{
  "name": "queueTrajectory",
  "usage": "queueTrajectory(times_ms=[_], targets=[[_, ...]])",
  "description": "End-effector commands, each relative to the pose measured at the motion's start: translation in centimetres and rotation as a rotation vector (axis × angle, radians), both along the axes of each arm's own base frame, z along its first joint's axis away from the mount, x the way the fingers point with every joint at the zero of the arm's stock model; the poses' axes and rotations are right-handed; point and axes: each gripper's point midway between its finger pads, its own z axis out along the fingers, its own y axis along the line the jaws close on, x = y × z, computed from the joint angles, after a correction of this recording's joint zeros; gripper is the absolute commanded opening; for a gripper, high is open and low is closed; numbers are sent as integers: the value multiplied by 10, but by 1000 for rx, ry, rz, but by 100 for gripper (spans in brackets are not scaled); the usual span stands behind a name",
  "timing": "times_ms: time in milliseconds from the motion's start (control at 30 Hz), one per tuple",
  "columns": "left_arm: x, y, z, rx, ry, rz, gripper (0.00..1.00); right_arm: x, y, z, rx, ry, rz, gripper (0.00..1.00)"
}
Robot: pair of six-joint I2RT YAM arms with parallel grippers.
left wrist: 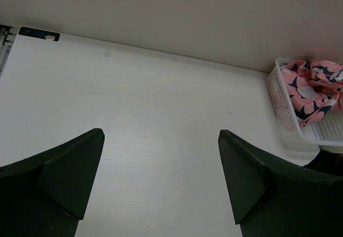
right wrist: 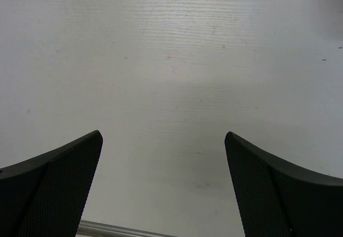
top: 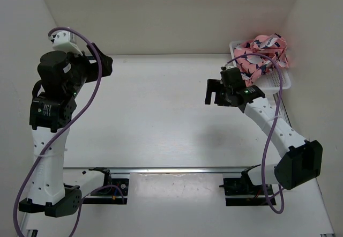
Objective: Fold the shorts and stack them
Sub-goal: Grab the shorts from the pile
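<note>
White walls enclose a pale wood-grain table [top: 161, 119]. The shorts [top: 261, 54] are heaped, unfolded, in a basket [top: 284, 84] at the far right corner. Nothing is held: the left gripper [left wrist: 161, 135] is raised at far left, jaws spread wide, and the right gripper [right wrist: 163, 136] hangs just beside the basket, equally wide. Fetching is judged not yet begun; next the shorts must be reached, pinched and drawn onto the table.
</note>
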Motion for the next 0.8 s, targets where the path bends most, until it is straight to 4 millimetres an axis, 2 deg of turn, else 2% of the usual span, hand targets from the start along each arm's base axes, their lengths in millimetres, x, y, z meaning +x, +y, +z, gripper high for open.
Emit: queueTrajectory(times_ms=[0, 67, 200, 233, 333, 367, 433, 467, 500, 533, 567, 600, 633, 667, 700, 733, 767], targets=[[-5, 0, 8, -33, -17, 10, 99, 5, -6, 21, -11, -53, -31, 99], [-1, -3, -1, -81, 5, 20, 97, 7, -14, 23, -43, -67, -63, 99], [2, 7, -7, -160, 19, 117, 98, 15, -24, 29, -67, -90, -115, 99], [1, 4, -7, -147, 20, 89, 98, 20, -32, 31, -87, -93, -144, 99], [6, 0, -25, -98, 61, 56, 100, 34, -59, 36, -97, -80, -266, 99], [10, -1, -32, -94, 82, 57, 100, 49, -77, 43, -82, -80, -345, 99], [11, 2, -45, -69, 112, 66, 100, 64, -98, 47, -63, -75, -423, 99], [15, 0, -59, -65, 149, 58, 100, 76, -121, 39, -66, -52, -497, 99], [15, -4, -59, -70, 152, 36, 100, 91, -128, 51, -26, -81, -530, 99], [19, -8, -64, -72, 170, 21, 100, 101, -132, 52, 2, -77, -542, 99], [24, -12, -75, -62, 209, 2, 100, 115, -147, 37, -1, -38, -576, 99], [26, -17, -72, -70, 209, -23, 100, 131, -154, 51, 16, -70, -601, 99], [28, -17, -76, -67, 230, -22, 100, 146, -159, 30, 7, -21, -609, 99], [35, -19, -75, -59, 234, -33, 100, 152, -171, 25, -3, 6, -646, 99], [37, -19, -78, -43, 249, -37, 100, 169, -179, 45, 2, -42, -665, 99], [39, -17, -81, -36, 263, -22, 100, 183, -193, 17, -22, 17, -706, 99], [44, -16, -80, -33, 264, -12, 100, 187, -198, 9, -33, 55, -716, 99]])
